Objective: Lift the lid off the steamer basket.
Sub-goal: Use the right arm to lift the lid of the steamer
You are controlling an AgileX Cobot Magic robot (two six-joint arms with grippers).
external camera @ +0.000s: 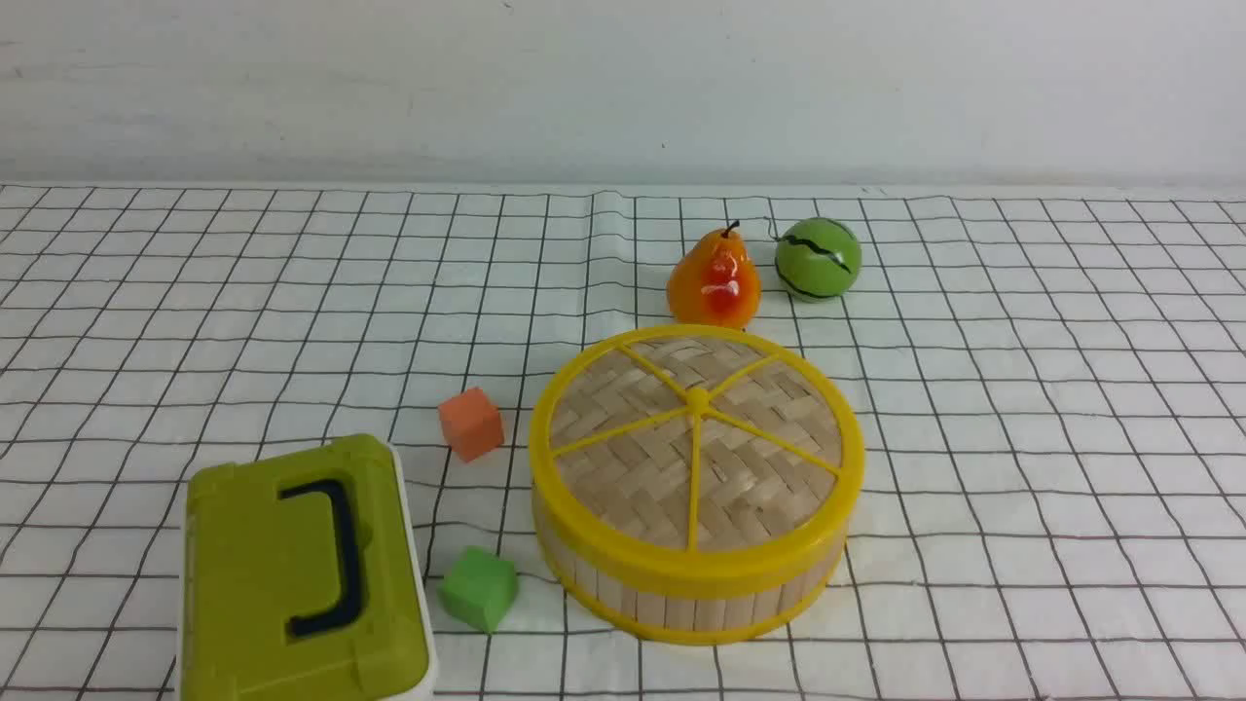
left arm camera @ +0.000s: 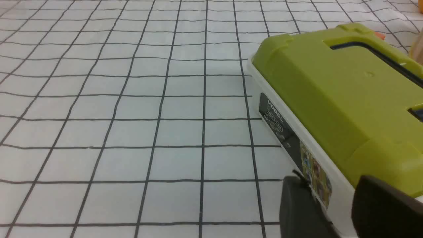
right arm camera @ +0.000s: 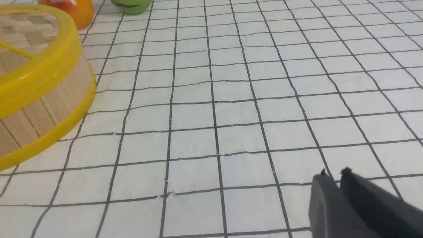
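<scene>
The lid [external camera: 696, 443], woven pale bamboo with a yellow rim and yellow spokes, sits closed on the steamer basket [external camera: 681, 606] at the middle of the checked cloth. The right wrist view shows the lid's rim [right arm camera: 39, 74] and the basket's slat wall [right arm camera: 49, 107] at its edge. My right gripper [right arm camera: 333, 172] is shut and empty over bare cloth, well apart from the basket. My left gripper [left arm camera: 330, 185] has its jaws apart, empty, close beside the olive-green case [left arm camera: 333, 89]. Neither gripper shows in the front view.
The olive-green case [external camera: 292, 584] with a dark handle lies at the front left. An orange cube [external camera: 471, 424] and a green cube [external camera: 479, 587] lie between it and the basket. A toy pear [external camera: 714, 280] and a green ball [external camera: 818, 258] stand behind the basket.
</scene>
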